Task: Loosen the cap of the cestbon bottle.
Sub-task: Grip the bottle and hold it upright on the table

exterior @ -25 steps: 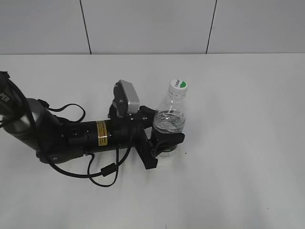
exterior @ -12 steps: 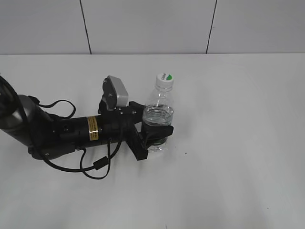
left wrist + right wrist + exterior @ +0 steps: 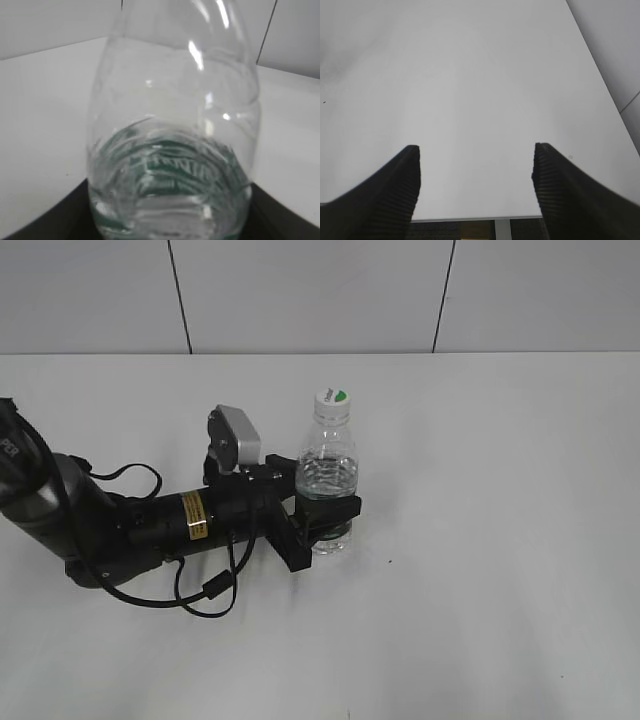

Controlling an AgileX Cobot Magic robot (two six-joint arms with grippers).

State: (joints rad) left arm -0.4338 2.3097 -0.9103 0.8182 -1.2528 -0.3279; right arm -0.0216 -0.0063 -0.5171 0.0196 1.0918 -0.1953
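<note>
The cestbon bottle [image 3: 327, 465] stands upright near the table's middle, clear plastic with a green label low down. Its white cap [image 3: 331, 398] with a green mark sits on top. My left gripper [image 3: 325, 517] is shut on the bottle's lower body, reaching in from the left. In the left wrist view the bottle [image 3: 175, 125] fills the frame between the black jaws; the cap is out of that view. My right gripper [image 3: 476, 165] is open and empty over bare table. It does not show in the exterior view.
The white table [image 3: 500, 540] runs to a tiled wall at the back. My left arm [image 3: 120, 525] and its loose cable [image 3: 205, 595] lie across the table's left side. The right wrist view shows the table's edge [image 3: 475, 218] below the jaws.
My left gripper has moved left and slightly back with the bottle in it. The bottle has gone from tilted to upright.
</note>
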